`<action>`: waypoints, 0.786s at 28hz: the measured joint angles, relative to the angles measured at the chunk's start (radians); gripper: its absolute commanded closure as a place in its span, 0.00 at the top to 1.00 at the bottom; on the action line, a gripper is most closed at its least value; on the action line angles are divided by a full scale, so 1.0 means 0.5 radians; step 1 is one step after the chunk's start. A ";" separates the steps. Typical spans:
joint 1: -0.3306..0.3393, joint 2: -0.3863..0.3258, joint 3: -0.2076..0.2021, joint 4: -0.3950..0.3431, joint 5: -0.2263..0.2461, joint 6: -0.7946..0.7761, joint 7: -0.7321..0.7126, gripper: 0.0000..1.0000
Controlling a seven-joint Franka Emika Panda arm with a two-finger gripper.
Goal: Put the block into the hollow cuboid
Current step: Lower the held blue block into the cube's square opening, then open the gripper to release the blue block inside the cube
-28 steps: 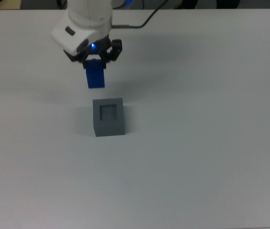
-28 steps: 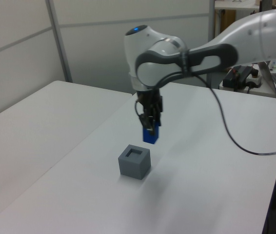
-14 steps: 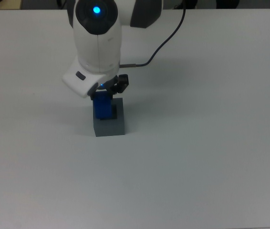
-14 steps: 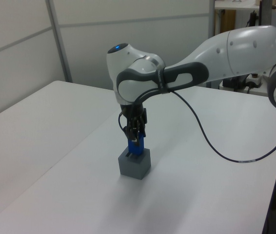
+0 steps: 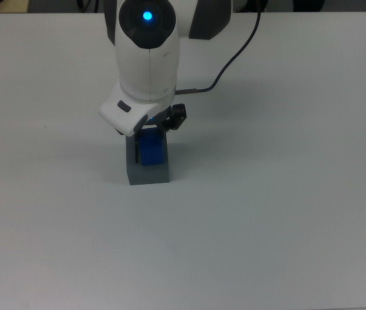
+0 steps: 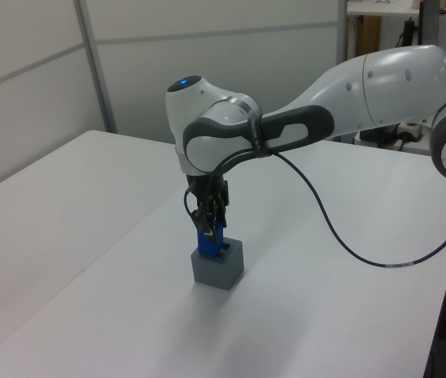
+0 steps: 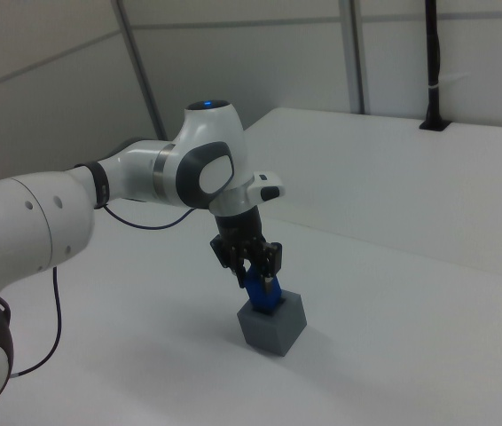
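The end effector (image 7: 260, 282) grips the blue block (image 5: 150, 148), whose lower end is at the top of, but not yet inside, the grey hollow cuboid (image 5: 149, 172) on the white tabletop (image 5: 286, 213); seating it and releasing remain.

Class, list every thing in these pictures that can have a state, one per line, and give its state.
block: upright, lower end over the recess's rim, not inside, held by the hand.
hollow cuboid: upright on the table, recess facing up, still empty, partly covered by the block.
hand: shut on the block, pointing down just above the cuboid.
table: bears the cuboid.
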 measured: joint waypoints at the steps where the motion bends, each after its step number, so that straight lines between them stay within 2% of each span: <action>1: 0.000 0.002 0.001 0.000 0.000 0.000 0.018 0.25; 22: -0.006 0.008 -0.016 -0.006 0.000 -0.034 0.146 0.27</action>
